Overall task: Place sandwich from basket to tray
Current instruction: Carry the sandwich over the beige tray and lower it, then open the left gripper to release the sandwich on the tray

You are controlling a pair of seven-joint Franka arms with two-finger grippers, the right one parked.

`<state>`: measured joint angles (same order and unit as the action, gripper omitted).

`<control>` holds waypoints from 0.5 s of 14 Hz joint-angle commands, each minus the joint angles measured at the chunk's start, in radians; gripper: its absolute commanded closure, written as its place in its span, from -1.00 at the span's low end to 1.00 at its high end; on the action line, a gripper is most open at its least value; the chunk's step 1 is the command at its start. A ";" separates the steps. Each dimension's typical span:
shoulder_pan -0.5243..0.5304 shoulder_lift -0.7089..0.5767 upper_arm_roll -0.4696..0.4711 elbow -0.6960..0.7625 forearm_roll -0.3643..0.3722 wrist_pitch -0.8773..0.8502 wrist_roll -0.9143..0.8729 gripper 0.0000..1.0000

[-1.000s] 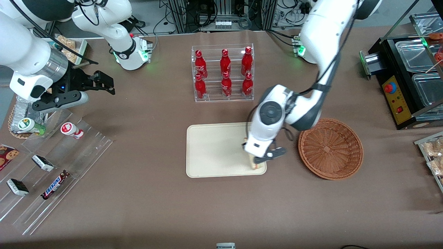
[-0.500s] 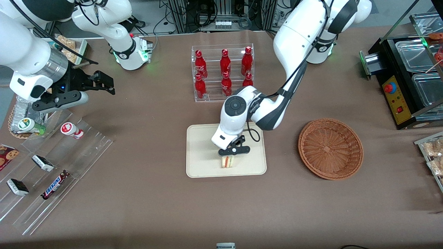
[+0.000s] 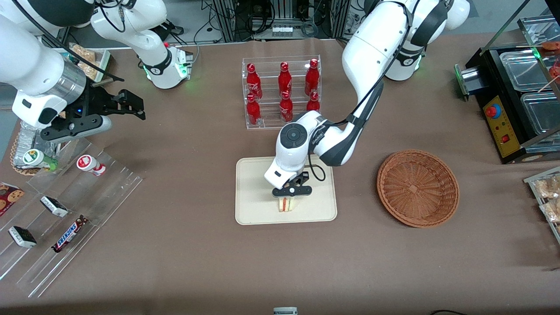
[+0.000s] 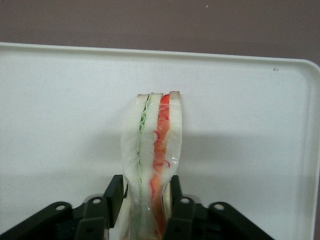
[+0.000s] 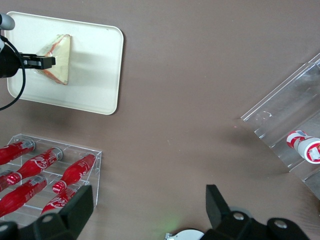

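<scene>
Moved: your tool (image 3: 290, 197) is creeping slightly toward the parked arm's end, over the tray (image 3: 253, 205).
Tool: letting go of the sandwich (image 4: 152, 150), upright above the tray.
Basket (image 3: 418, 188): sitting empty.
Meaning: you are releasing the sandwich.

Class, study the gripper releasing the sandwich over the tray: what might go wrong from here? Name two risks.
1. The gripper is letting go of the sandwich on edge; once released, the wedge may topple flat or spill its filling.
2. The sandwich sits close to the tray rim nearest the front camera, so a tumble could land it partly off the tray.
</scene>
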<state>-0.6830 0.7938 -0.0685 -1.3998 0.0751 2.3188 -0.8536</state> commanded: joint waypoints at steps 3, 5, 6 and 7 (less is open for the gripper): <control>0.023 -0.166 0.018 0.009 0.002 -0.137 0.013 -1.00; 0.026 -0.240 0.021 0.013 0.014 -0.255 0.016 -1.00; 0.031 -0.273 0.022 0.015 0.009 -0.294 0.011 -1.00; 0.060 -0.304 0.022 0.007 0.009 -0.327 0.008 -1.00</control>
<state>-0.6511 0.5629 -0.0455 -1.3553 0.0757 2.0473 -0.8467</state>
